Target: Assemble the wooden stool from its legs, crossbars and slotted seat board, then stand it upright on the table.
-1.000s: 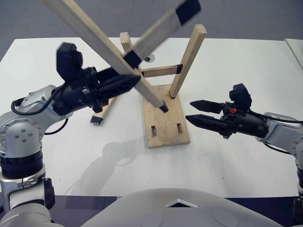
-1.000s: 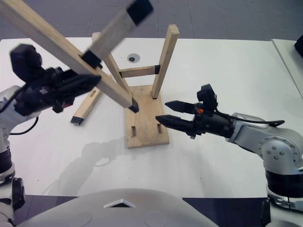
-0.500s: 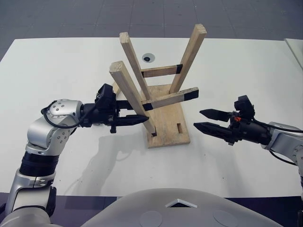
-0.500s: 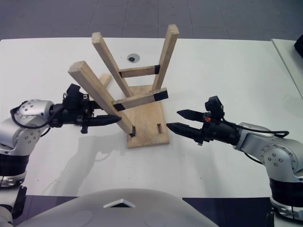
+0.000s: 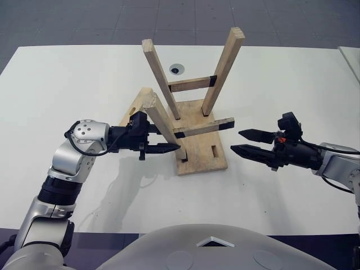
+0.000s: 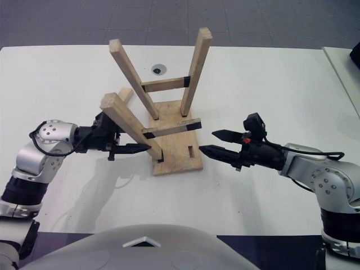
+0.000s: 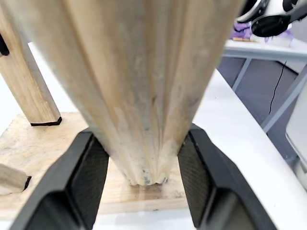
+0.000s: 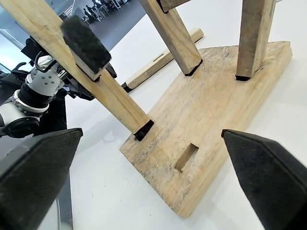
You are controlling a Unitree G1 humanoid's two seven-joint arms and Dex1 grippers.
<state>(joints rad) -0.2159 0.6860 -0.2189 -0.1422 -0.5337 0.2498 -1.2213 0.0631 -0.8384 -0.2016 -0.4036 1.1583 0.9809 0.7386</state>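
The slotted seat board (image 5: 201,126) lies flat on the white table. Two legs (image 5: 160,76) (image 5: 224,68), joined by a crossbar (image 5: 191,84), stand in its far slots. A third leg (image 5: 162,125) leans over the board's near left corner with its lower end in the slot there. A second crossbar (image 5: 203,127) sticks out of it to the right. My left gripper (image 5: 169,144) is shut on this leg, whose sides (image 7: 139,86) are pressed by the black pads (image 7: 88,175). My right gripper (image 5: 243,142) hovers open just right of the board, holding nothing.
A fourth leg (image 6: 125,94) lies loose on the table left of the board, partly behind the held one. The near right slot (image 8: 185,157) is open. A small round hole (image 5: 176,70) sits in the tabletop behind the stool.
The left gripper has brought the leg with its crossbar down from high in front of the head camera and set its end into the board's near left slot. The right gripper drew slightly back to the right.
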